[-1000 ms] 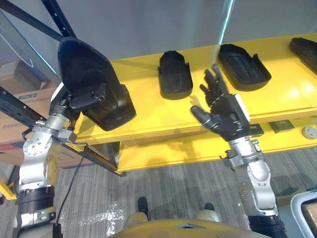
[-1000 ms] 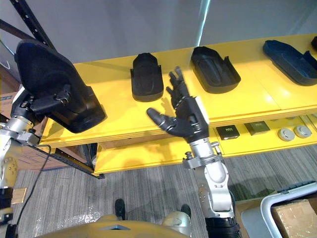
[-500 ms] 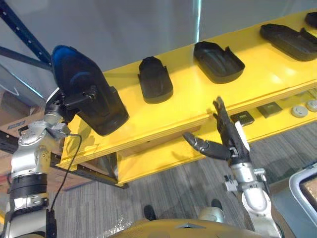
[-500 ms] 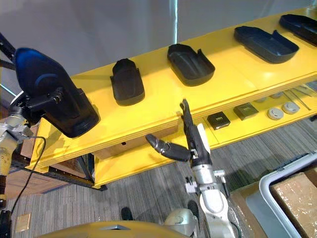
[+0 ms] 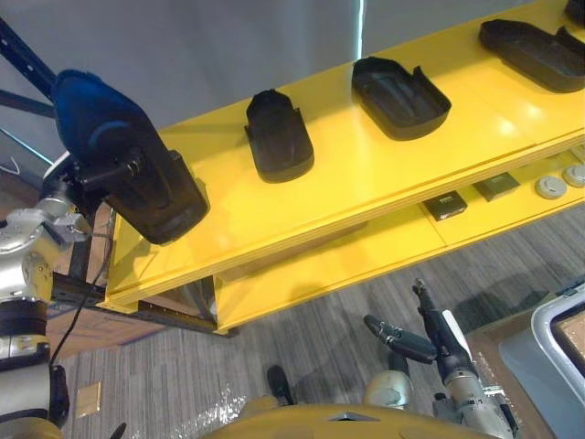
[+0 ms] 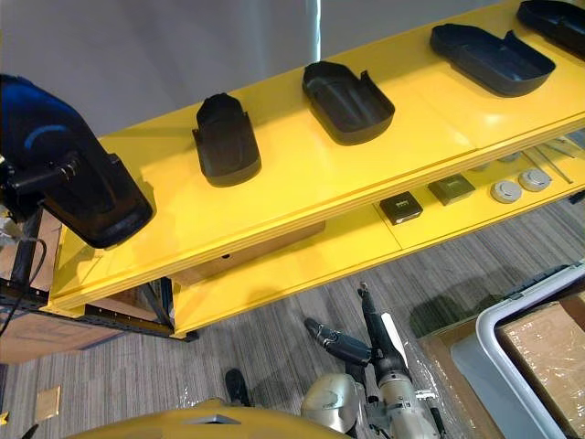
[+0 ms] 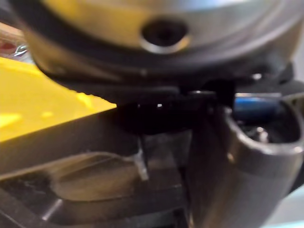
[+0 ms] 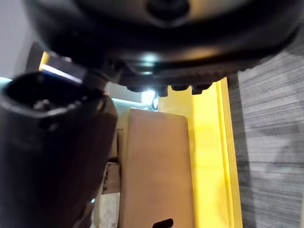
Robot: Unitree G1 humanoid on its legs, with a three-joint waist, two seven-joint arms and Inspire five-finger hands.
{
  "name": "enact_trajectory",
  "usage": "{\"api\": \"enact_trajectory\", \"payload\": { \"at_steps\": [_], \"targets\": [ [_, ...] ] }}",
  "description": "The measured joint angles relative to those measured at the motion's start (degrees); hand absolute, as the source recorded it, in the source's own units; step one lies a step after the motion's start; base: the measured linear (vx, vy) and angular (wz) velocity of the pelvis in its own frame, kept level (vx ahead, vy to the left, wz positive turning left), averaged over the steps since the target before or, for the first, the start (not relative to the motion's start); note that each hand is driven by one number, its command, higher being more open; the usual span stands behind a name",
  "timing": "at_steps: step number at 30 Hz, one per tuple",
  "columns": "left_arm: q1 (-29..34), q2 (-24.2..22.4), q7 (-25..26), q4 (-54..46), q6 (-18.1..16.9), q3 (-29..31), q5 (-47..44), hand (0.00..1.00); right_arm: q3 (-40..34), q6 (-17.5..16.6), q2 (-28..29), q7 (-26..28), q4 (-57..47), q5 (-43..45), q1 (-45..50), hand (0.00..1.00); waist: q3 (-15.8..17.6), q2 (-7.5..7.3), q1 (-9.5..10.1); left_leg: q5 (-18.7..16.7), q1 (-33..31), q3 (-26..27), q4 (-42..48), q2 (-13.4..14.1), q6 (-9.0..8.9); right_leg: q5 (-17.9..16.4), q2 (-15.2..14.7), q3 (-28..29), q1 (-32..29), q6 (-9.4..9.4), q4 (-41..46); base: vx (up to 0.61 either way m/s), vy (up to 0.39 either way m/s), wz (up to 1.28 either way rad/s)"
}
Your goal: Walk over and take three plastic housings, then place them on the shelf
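The right hand (image 5: 446,340) hangs low over the grey floor (image 5: 302,338) in front of the yellow shelf (image 5: 347,265), fingers straight, thumb spread, holding nothing, with the robot's leg and a box close beside it. The left hand (image 5: 111,171) has its fingers curled round a tilted black housing (image 5: 169,197) at the left end of the top board (image 5: 366,169), near its front edge; contact with the board cannot be determined. Further back, four more housings (image 5: 279,146) lie well apart along the board, bare yellow between them, before a grey wall (image 5: 228,46).
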Motion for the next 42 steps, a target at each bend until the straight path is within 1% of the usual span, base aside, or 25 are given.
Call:
{"api": "enact_trajectory", "payload": {
  "at_steps": [1,4,6,7,8,10,13,18,22,23,24,26,28,30,31,33,34,37,38,42],
  "targets": [
    [-0.64,0.26,0.08,0.07,-0.06,-0.46,0.0,0.0,0.37,0.0,-0.03,0.03,0.38,0.02,-0.43,1.0,0.15,-0.17,0.0,0.1,-0.35,-0.45,0.0,0.01,-0.06,-0.14,-0.01,-0.32,-0.18,-0.04,0.27,-0.02,-0.015,0.26],
    [-3.89,1.0,1.07,-0.54,-0.36,-1.92,-0.02,0.0,2.41,-0.03,-0.07,-0.21,1.86,0.11,-3.01,1.0,2.03,-1.59,0.27,0.86,-1.36,-2.36,0.03,0.01,0.1,-0.99,-0.16,-1.74,-0.81,-0.51,2.07,-0.03,-0.019,0.29],
    [-6.73,1.13,3.46,-2.02,-1.35,-3.07,-0.03,0.0,3.74,-0.02,-0.07,-0.84,2.27,0.18,-5.05,1.0,3.39,-2.26,0.6,1.61,-2.98,-3.69,0.08,-0.03,0.1,-1.72,-0.39,-2.89,-2.33,-0.34,3.64,-0.05,-0.013,0.31],
    [-7.64,1.13,4.03,-2.38,-1.49,-3.19,-0.03,0.0,3.95,-0.02,-0.08,-1.03,2.38,0.2,-5.6,1.0,3.98,-2.4,0.64,1.7,-3.25,-4.11,0.1,-0.07,-0.01,-1.9,-0.47,-3.13,-2.46,-0.34,4.04,-0.05,-0.01,0.29],
    [-9.3,1.13,4.82,-2.61,-1.6,-3.4,-0.04,0.0,4.34,-0.02,-0.07,-1.43,2.94,0.24,-6.67,1.0,5.04,-2.9,0.89,1.93,-3.65,-4.61,0.15,-0.17,-0.06,-2.23,-0.67,-3.44,-3.01,-0.45,5.03,-0.05,-0.004,0.19],
    [-10.83,1.13,6.26,-2.99,-1.61,-3.44,-0.04,0.0,4.71,0.01,-0.07,-2.09,3.88,0.4,-7.65,1.0,5.97,-3.37,1.39,2.19,-4.28,-4.85,0.15,-0.26,-0.01,-2.57,-0.84,-3.48,-3.9,-0.5,6.07,-0.04,-0.004,0.11],
    [-12.47,1.13,8.15,-3.67,-1.67,-3.45,-0.03,0.0,5.01,0.02,-0.07,-2.82,5.34,0.6,-8.36,1.0,7.72,-3.72,1.73,2.4,-4.44,-5.27,0.06,-0.28,0.03,-2.9,-0.94,-3.7,-4.09,-0.44,6.82,-0.03,-0.01,0.06],
    [-14.44,1.33,10.2,-3.61,-1.66,-3.47,0.0,0.0,5.01,0.01,-0.07,-3.06,6.52,0.85,-8.72,1.0,8.69,-4.3,1.66,2.75,-5.44,-5.57,0.01,-0.12,-0.08,-3.81,-0.92,-3.55,-5.77,-0.42,8.25,-0.01,-0.014,0.03],
    [-16.07,1.95,10.16,-3.48,-1.69,-3.57,0.01,0.0,5.08,-0.01,-0.06,-3.22,6.69,1.17,-8.81,1.0,9.92,-4.8,1.64,2.85,-5.37,-5.44,0.03,-0.13,0.03,-3.76,-0.87,-3.18,-5.77,-0.44,8.18,0.0,0.0,0.0],
    [-16.13,2.05,10.17,-3.48,-1.89,-3.57,0.0,0.0,5.14,-0.01,-0.04,-3.23,6.78,1.16,-8.8,1.0,10.02,-4.96,1.64,3.07,-5.33,-5.33,0.03,-0.14,0.32,-3.75,-0.86,-3.07,-5.76,-0.44,8.11,0.0,0.0,0.0],
    [-16.15,2.24,10.12,-3.47,-2.25,-3.64,-0.01,1.0,5.14,-0.03,-0.03,-3.25,6.78,1.16,-8.85,1.0,10.1,-5.1,1.63,3.07,-5.32,-5.26,0.04,-0.12,0.32,-3.67,-0.83,-3.03,-5.77,-0.49,8.05,0.0,0.0,0.0],
    [-16.41,2.52,10.07,-3.35,-2.72,-4.22,-0.13,1.0,5.14,-0.06,-0.03,-3.41,6.84,1.16,-8.88,1.0,10.22,-5.31,1.68,3.07,-5.27,-5.19,0.06,-0.1,0.32,-3.56,-0.8,-2.97,-5.76,-0.64,8.04,0.0,0.0,0.0],
    [-17.07,4.36,9.48,-2.14,-2.65,-7.1,0.06,1.0,5.12,-0.79,-0.02,-3.58,8.08,1.15,-9.66,1.0,10.5,-5.78,1.64,3.08,-5.18,-4.93,0.1,-0.08,0.32,-3.47,-0.77,-2.76,-5.77,-0.63,7.94,0.0,-0.018,-0.04],
    [-16.53,5.19,8.66,-0.48,-1.61,-10.04,0.05,1.0,5.13,-1.15,0.01,-3.88,8.49,1.14,-10.12,1.0,10.58,-5.88,1.32,3.07,-5.17,-4.67,0.09,-0.1,0.32,-3.32,-0.68,-2.35,-5.78,-0.47,7.58,0.0,-0.007,-0.07],
    [-15.08,4.78,8.46,0.3,-1.18,-9.81,0.04,1.0,5.15,-1.2,0.09,-3.97,8.58,1.14,-10.4,1.0,10.66,-6.0,1.12,3.06,-5.19,-4.41,0.08,-0.06,0.32,-2.99,-0.5,-2.04,-5.77,-0.54,7.06,0.01,-0.007,-0.1],
    [-13.71,4.77,8.07,2.46,0.92,-12.52,0.1,1.0,5.17,-1.29,0.15,-3.99,8.71,1.15,-10.92,1.0,11.02,-6.46,0.94,3.06,-5.21,-4.02,0.16,0.03,0.31,-2.46,-0.29,-1.66,-5.77,-0.52,6.47,0.02,-0.011,-0.12],
    [-13.31,3.82,8.94,2.44,-0.81,-10.02,0.03,1.0,5.12,-1.31,0.35,-4.12,8.74,1.19,-11.07,1.0,11.45,-6.95,1.02,3.07,-5.27,-3.89,0.18,0.12,0.32,-2.18,-0.14,-1.59,-5.71,-0.61,6.03,0.02,-0.017,-0.06],
    [-13.73,4.81,8.34,2.22,-0.29,-10.32,0.12,1.0,5.12,-1.31,0.48,-4.23,8.81,1.17,-10.92,1.0,11.75,-7.53,1.14,3.07,-5.21,-3.85,0.22,0.1,0.31,-1.83,-0.1,-1.58,-5.49,-0.3,5.72,0.0,0.0,0.0],
    [-13.73,4.84,8.33,2.25,-0.23,-10.35,0.12,0.0,5.14,-1.31,0.53,-4.23,8.8,1.17,-11.0,1.0,11.79,-7.45,1.14,3.06,-5.16,-3.83,0.22,0.1,0.3,-1.81,-0.08,-1.6,-5.39,-0.3,5.61,0.0,0.0,0.0],
    [-13.56,4.88,8.22,2.42,0.15,-10.88,0.57,0.0,5.14,-1.41,0.54,-4.25,8.84,1.16,-10.98,1.0,12.08,-7.1,1.18,2.74,-4.25,-3.43,0.21,0.19,-0.01,-1.74,0.04,-1.46,-4.46,-0.43,5.08,0.01,-0.013,-0.04]
  ]
}}
